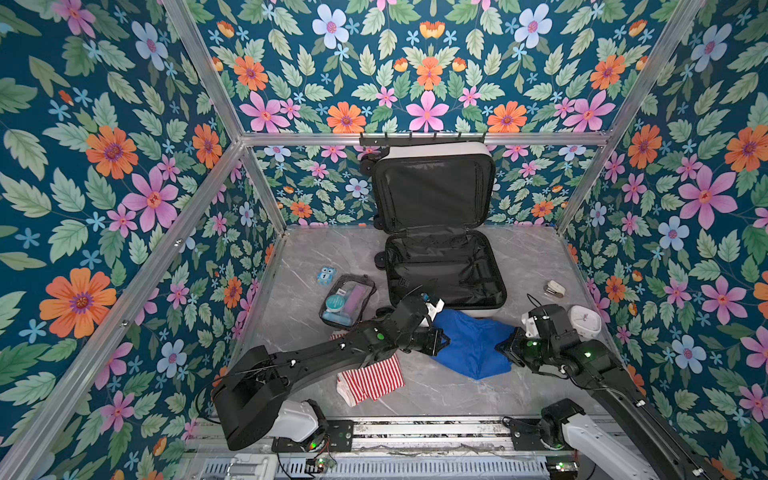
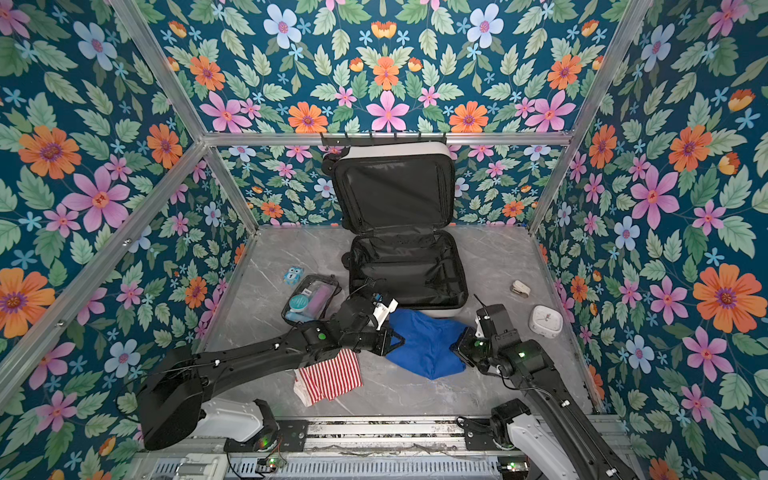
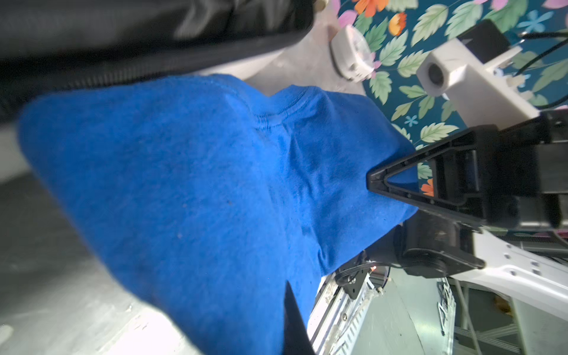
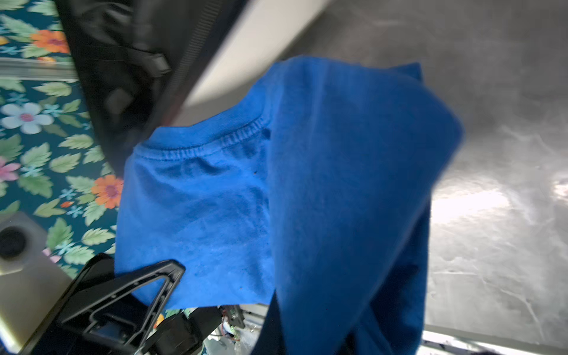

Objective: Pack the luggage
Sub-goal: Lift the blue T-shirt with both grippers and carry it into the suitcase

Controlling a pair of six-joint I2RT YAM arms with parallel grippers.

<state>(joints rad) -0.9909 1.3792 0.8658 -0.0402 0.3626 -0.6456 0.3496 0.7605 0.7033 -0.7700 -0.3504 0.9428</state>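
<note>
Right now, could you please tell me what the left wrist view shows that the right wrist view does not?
Only the left wrist view: the white clock and the right gripper shut on the blue shirt. Only the right wrist view: the left gripper shut on the shirt's other edge. Both: the shirt's collar, the luggage with its black lining, and the grey table.

White, black-lined luggage [image 1: 440, 270]; blue shirt [image 1: 469, 345]
</note>
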